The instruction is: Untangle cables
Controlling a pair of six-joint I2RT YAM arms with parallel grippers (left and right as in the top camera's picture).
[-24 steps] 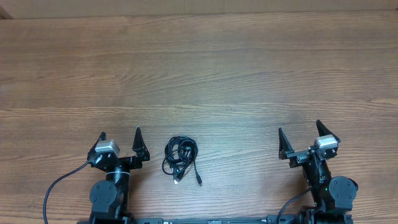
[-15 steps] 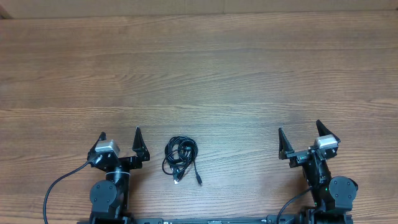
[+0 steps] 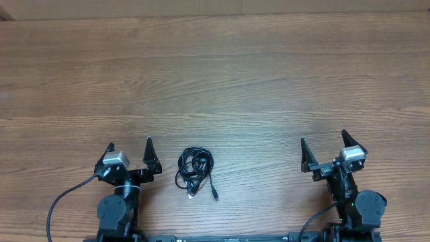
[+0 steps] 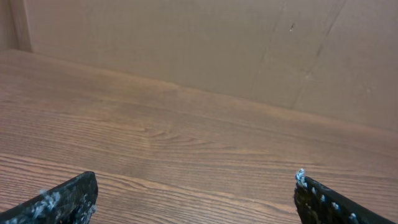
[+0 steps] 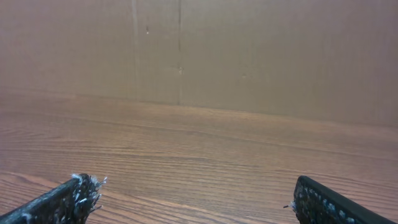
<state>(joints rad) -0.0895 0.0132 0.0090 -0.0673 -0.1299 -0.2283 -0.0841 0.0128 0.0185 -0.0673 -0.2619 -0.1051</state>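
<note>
The cables (image 3: 194,167) lie as a small coiled black bundle on the wooden table near its front edge, with two plug ends trailing toward the front. My left gripper (image 3: 130,146) is open and empty, a little to the left of the bundle. My right gripper (image 3: 324,140) is open and empty, far to the right of it. The cables do not show in either wrist view. The left wrist view shows the open left gripper (image 4: 196,186) over bare wood, with the cardboard wall behind. The right wrist view shows the open right gripper (image 5: 196,190) likewise.
A brown cardboard wall (image 4: 205,43) stands along the table's far edge, also in both wrist views (image 5: 199,50). Thicker black wires (image 3: 57,205) run from the arm bases at the front.
</note>
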